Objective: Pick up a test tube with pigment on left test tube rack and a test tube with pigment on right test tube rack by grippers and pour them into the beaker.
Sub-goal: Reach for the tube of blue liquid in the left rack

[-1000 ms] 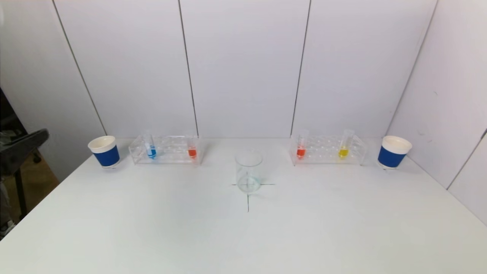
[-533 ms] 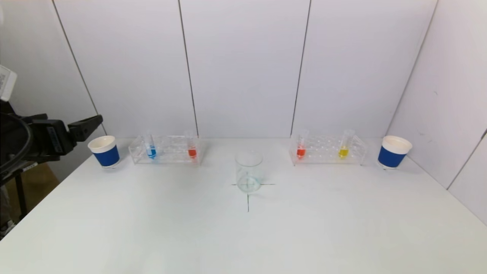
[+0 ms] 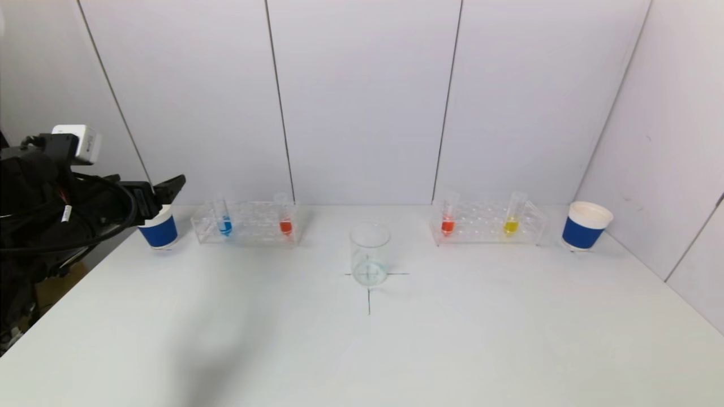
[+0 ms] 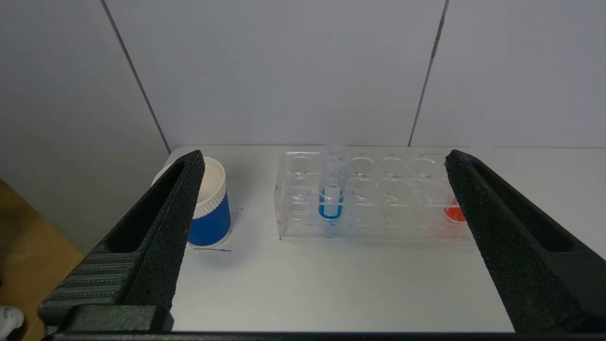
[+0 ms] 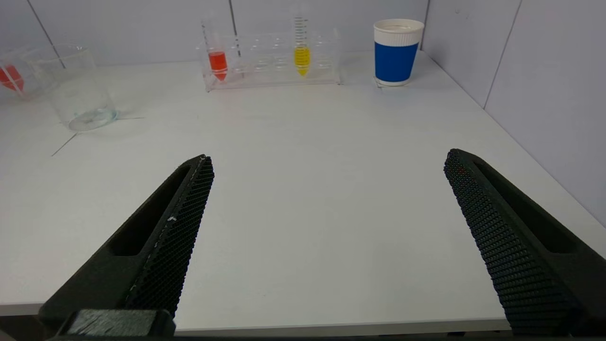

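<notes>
The clear left rack (image 3: 255, 217) holds a tube of blue pigment (image 3: 225, 225) and a tube of orange pigment (image 3: 285, 226). A tube of red pigment (image 3: 447, 225) and one of yellow pigment (image 3: 511, 226) stand in the right rack (image 3: 481, 217). The glass beaker (image 3: 370, 255) stands at the table's middle on a drawn cross. My left gripper (image 3: 168, 194) hovers open and empty at the far left, short of the rack. In the left wrist view the left gripper (image 4: 324, 156) frames the blue tube (image 4: 330, 201). My right gripper (image 5: 327, 156) is open and empty over the near table edge, outside the head view.
One blue-and-white paper cup (image 3: 159, 232) stands left of the left rack, partly behind my left gripper. A second cup (image 3: 585, 226) stands right of the right rack. White walls close the back and the right side.
My left arm has come in from the left edge and moved right and down, toward the left rack. Tubes, racks and beaker have not moved.
</notes>
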Robot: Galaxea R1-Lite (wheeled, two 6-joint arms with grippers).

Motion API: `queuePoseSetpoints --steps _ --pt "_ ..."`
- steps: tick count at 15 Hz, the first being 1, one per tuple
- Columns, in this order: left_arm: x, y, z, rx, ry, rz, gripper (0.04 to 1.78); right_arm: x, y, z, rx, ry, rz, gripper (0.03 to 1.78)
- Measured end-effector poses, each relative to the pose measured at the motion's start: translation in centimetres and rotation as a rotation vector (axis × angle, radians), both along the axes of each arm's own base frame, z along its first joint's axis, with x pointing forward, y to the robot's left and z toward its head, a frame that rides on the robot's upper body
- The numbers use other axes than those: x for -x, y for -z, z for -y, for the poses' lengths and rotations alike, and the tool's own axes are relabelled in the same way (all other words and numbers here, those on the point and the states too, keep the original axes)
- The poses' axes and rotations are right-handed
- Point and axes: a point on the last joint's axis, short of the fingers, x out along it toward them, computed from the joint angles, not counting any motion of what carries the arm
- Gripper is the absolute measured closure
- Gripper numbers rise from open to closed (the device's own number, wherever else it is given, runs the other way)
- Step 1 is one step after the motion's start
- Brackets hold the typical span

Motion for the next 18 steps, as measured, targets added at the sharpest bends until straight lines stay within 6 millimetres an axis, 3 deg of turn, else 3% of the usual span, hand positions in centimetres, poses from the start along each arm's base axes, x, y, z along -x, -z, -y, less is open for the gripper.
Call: queuePoseSetpoints --steps 9,18 --pt "-6.9 6.3 -1.7 -0.004 0.044 -0.008 0.05 0.0 0.0 0.0 0.000 0.000 0.000 0.04" --pt "-10.6 9.9 -2.2 -0.013 0.068 -0.005 0.05 0.0 0.0 0.0 0.000 0.000 0.000 0.04"
